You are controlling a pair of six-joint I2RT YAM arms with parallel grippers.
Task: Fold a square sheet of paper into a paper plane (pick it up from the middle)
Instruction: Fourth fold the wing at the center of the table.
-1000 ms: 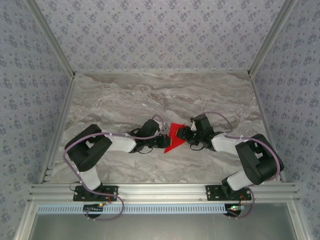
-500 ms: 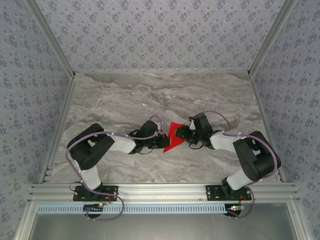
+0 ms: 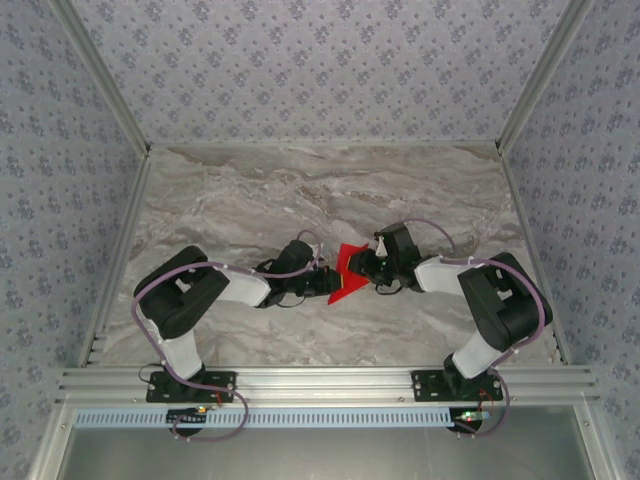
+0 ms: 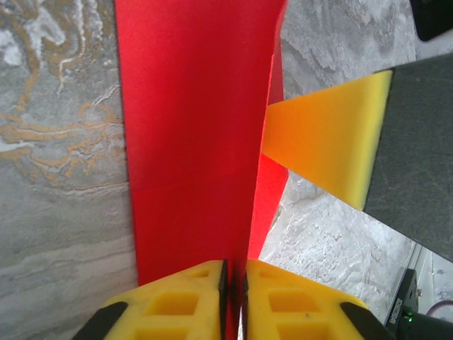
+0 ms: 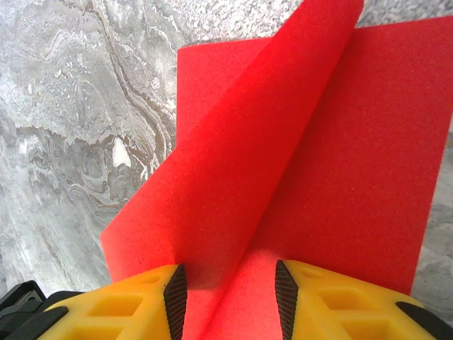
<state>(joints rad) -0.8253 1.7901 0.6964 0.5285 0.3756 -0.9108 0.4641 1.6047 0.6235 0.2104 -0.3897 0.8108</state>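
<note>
Pinching folded paper (image 4: 191, 142) in left gripper (image 4: 233, 275)

Paper sheet (image 3: 347, 272) on table (image 3: 250, 190) between left end effector (image 3: 328, 283), right end effector (image 3: 368, 268).

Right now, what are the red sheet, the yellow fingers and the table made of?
The red sheet looks like thin matte paper: it bends up in a soft flap, no shine. The yellow fingers look like moulded plastic or rubber, with square hollows. The table looks like grey marble, maybe just a printed pattern.
</note>
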